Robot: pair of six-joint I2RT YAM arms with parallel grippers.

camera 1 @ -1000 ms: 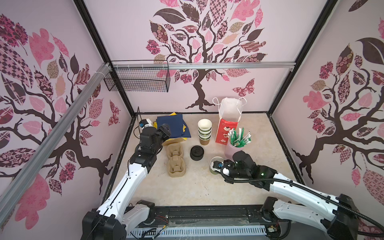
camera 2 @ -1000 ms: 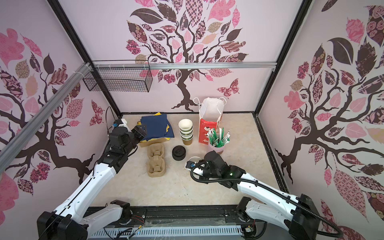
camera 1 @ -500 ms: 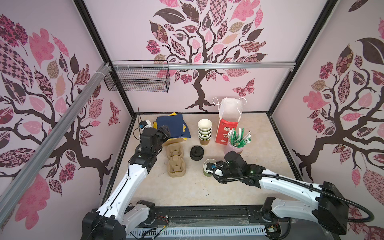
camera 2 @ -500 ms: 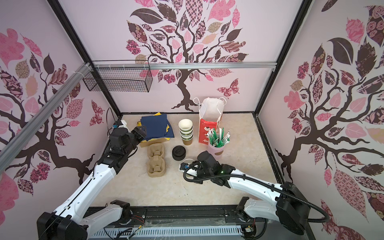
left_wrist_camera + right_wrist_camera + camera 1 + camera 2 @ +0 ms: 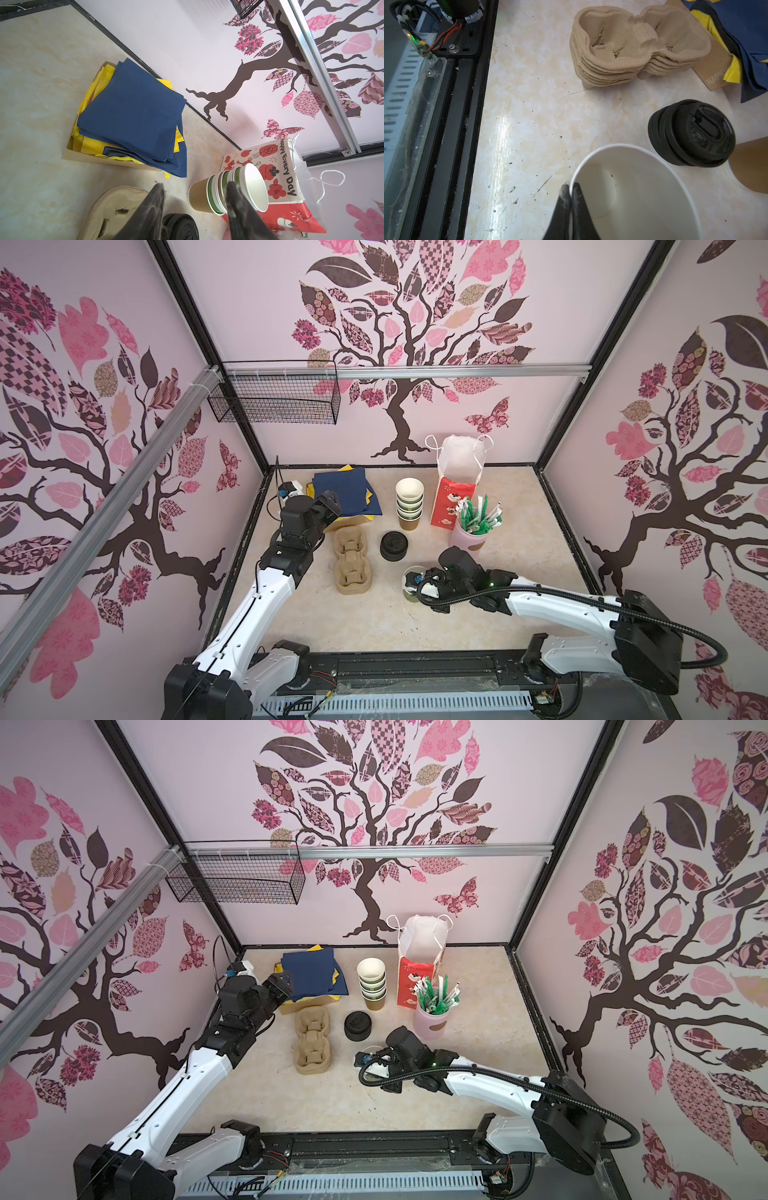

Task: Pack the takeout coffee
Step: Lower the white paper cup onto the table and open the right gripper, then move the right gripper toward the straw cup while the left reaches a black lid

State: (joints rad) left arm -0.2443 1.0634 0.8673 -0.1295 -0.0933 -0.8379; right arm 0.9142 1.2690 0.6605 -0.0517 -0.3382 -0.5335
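Green paper cup, white inside, is just beside the black lid stack on the surface with my right tool clamped on its rim, and my left tool hangs with its jaws apart near the blue napkins.

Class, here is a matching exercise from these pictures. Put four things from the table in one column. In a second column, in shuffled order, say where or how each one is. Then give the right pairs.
Column 1
1. round black plastic sip lids
2. open green paper cup, white inside
3. folded dark blue napkins
4. pink cup

Column 2
A. holds green and white packets
B. rim pinched by the right gripper
C. stacked, standing free on the beige tabletop
D. lying on yellow napkins in a cardboard box

Pairs: 1-C, 2-B, 3-D, 4-A
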